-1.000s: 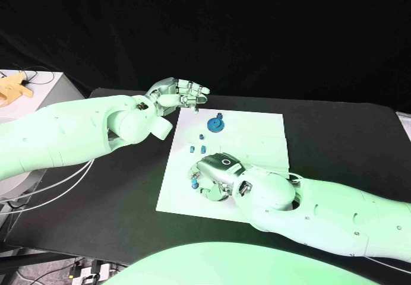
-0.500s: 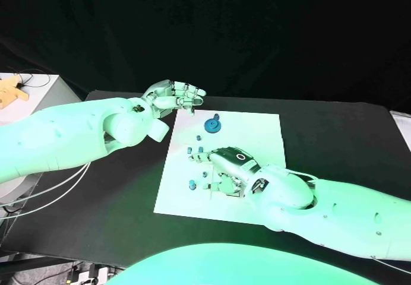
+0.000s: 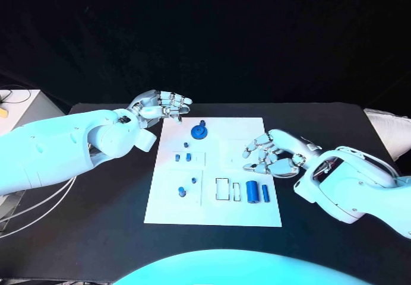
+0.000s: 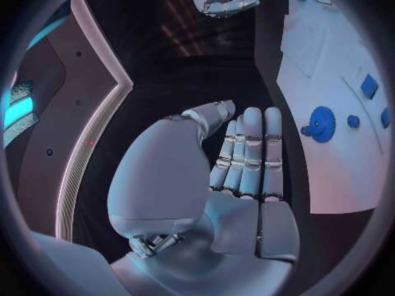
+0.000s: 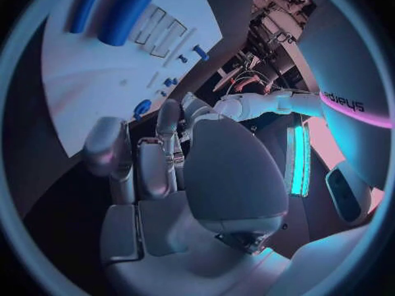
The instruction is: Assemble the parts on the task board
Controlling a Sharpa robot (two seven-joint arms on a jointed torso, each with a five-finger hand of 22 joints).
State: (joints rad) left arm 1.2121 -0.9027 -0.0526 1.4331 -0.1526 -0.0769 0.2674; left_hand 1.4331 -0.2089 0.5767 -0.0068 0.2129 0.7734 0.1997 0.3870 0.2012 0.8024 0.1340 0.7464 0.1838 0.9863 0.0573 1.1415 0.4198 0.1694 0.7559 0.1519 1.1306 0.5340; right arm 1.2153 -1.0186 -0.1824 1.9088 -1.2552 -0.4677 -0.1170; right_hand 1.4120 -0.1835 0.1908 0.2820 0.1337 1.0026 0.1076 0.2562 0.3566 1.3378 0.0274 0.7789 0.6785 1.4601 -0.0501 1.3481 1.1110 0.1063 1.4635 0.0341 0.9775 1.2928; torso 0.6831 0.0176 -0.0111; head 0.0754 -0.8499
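We see the flat white task board (image 3: pixel 214 208) in the middle of the black table (image 3: pixel 342 124), with small blue parts on it. A round blue toothed wheel (image 3: pixel 199 130) sits at the far end of the board. Two little blue blocks (image 3: pixel 182 157) lie side by side nearer the middle, and a small blue peg (image 3: pixel 182 191) stands nearer to us on the left side. A fat blue roller (image 3: pixel 252 191) and a thin blue roller (image 3: pixel 265 192) lie side by side on the right side, next to some empty slots. Our left hand (image 3: pixel 161 105) hangs just past the far left corner of the board, fingers curled in and holding nothing. Our right hand (image 3: pixel 272 155) hovers over the right edge of the board, fingers bent and a little apart, also holding nothing. We think the next job is to pick up a part. To do it well, we should bring the right hand straight down over the fat roller, open the fingers wider than it, and pinch it gently so the thin one beside it does not roll.
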